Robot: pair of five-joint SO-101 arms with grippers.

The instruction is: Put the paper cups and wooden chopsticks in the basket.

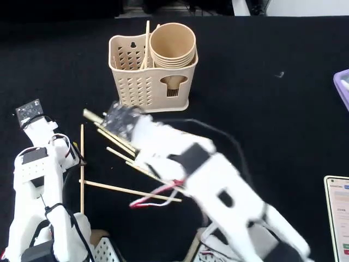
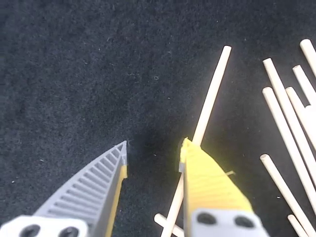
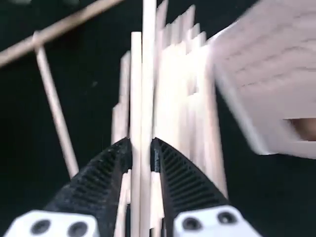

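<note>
Here the right pincer (image 3: 140,142) clamps two chopsticks (image 3: 146,74) in line with its jaws; left pincer (image 2: 153,143) gapes.

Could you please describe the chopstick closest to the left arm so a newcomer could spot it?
From the beige basket at the table's far side, look to the left arm. The chopstick lies just beside it; unlike the slanted bundle by the right gripper, it runs straight front to back, crossing one crosswise stick.
</note>
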